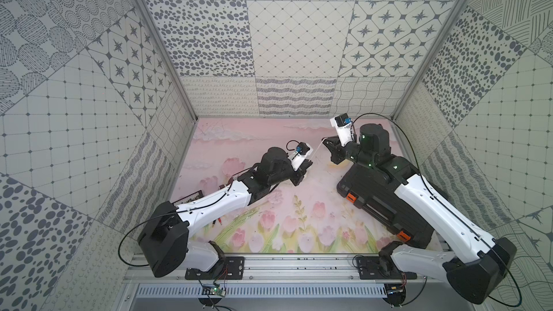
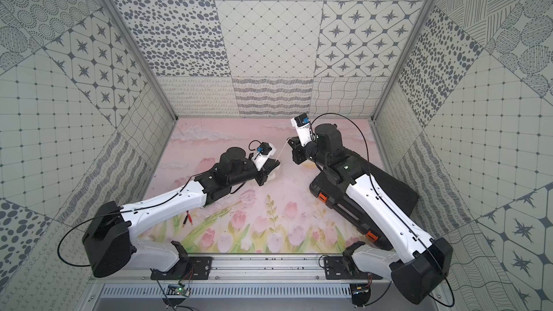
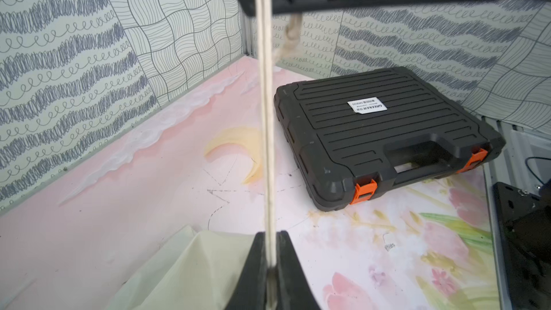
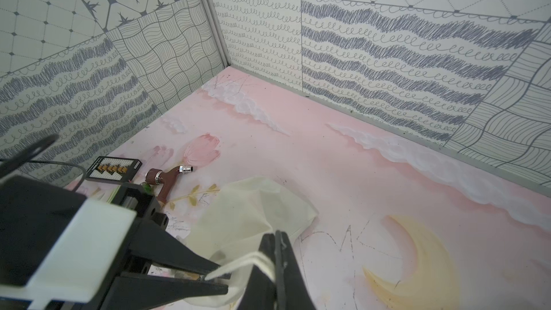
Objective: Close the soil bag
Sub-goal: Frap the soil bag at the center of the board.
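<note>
Left claw (image 3: 269, 243) and right claw (image 4: 276, 244) pinch cord (image 3: 266, 114); soil bag (image 4: 253, 201) mostly hidden

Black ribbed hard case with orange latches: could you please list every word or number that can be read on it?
"GREENER", probably, seen upside down: white sticker on the lid of the black ribbed hard case.
Smaller print on that sticker: too small to read.
No other text readable on it.
</note>
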Robot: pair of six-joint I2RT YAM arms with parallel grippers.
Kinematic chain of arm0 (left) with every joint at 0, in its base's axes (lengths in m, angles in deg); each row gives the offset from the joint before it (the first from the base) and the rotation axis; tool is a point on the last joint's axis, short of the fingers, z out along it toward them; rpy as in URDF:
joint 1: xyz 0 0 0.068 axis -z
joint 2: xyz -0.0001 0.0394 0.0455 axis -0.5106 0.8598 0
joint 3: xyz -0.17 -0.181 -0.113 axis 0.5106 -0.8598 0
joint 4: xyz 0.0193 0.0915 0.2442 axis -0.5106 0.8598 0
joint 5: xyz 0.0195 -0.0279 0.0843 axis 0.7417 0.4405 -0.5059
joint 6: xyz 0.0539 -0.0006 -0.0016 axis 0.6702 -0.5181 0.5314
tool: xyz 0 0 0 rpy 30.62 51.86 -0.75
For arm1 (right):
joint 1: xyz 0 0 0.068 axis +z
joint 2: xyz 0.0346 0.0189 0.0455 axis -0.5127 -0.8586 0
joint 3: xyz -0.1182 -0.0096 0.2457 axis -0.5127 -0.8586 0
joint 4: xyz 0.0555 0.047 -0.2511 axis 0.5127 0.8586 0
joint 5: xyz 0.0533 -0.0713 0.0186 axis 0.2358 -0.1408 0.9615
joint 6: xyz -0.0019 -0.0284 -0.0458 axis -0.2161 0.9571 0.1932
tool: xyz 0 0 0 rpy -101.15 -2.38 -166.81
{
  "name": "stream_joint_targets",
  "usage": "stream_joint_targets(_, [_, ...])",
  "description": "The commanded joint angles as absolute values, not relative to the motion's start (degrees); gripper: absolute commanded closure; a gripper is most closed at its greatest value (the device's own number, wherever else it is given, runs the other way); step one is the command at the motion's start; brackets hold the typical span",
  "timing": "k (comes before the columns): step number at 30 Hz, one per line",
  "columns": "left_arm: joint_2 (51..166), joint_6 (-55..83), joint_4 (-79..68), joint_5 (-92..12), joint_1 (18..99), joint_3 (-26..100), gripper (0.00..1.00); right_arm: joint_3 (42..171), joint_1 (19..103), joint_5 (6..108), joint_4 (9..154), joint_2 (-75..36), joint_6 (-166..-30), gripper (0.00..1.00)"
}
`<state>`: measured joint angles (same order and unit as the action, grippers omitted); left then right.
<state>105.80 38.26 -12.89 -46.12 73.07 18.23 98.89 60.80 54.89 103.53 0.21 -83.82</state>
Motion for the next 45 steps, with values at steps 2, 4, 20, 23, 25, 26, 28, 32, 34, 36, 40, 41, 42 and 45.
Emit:
stream_joint_targets(2, [107.15,35.26,13.64,-55.79,73.6,15.5,0.9,105.61,58.27,49.35,87.38,1.84,-87.06,1.0])
stream_joint_targets(4, [108.49,34.12,15.46,-57.02,73.6,16.04,0.9,106.07,57.9,49.16,87.29,1.77,-87.33,1.0])
stream_joint_targets(20, [111.54,25.47,31.25,-69.94,74.69,16.78,0.82,106.88,44.9,48.95,83.22,3.26,-96.09,1.0])
stream_joint_targets(23, [111.77,24.34,32.4,-75.43,74.92,16.77,0.83,106.5,43.98,45.99,84.08,3.76,-96.09,1.0])
stream_joint_targets(25, [111.69,23.6,32.62,-79.06,74.91,16.63,0.83,106.12,43.93,46.86,84.61,3.85,-95.76,1.0])
stream_joint_targets(26, [111.49,23.44,32.57,-79.72,74.91,16.71,0.82,106.03,43.94,48.95,84.98,3.62,-95.84,1.0])
stream_joint_targets(28, [110.06,24.08,29.91,-77.89,75.0,16.57,0.79,105.51,44.18,54.18,85.35,2.91,-96.21,1.0])
stream_joint_targets(32, [102.08,26.83,15.25,-66.19,75.35,13.15,0.74,102.93,46.04,63.21,85.28,2.11,-96.48,1.0])
stream_joint_targets(34, [98.55,27.92,9.44,-61.09,75.31,12.63,0.69,101.64,46.87,65.8,85.27,2.15,-96.5,1.0])
stream_joint_targets(36, [96.89,28.99,5.51,-58.19,75.35,13.55,0.59,100.64,47.65,68.64,85.18,2.39,-96.62,1.0])
stream_joint_targets(40, [97.32,31.48,3.16,-53.74,75.27,19.12,0.48,98.97,48.73,72.28,85.27,2.78,-96.53,1.0])
stream_joint_targets(41, [97.9,31.91,2.33,-52.47,75.28,20.29,0.45,98.54,49.05,72.66,85.29,2.85,-96.51,1.0])
stream_joint_targets(42, [98.88,32.22,1.43,-51.58,75.21,21.46,0.42,98.12,49.37,73.03,85.35,2.98,-96.56,1.0])
stream_joint_targets(45, [102.79,32.51,-1.4,-49.16,75.11,25.2,0.34,96.98,50.49,73.69,85.44,3.17,-96.4,1.0])
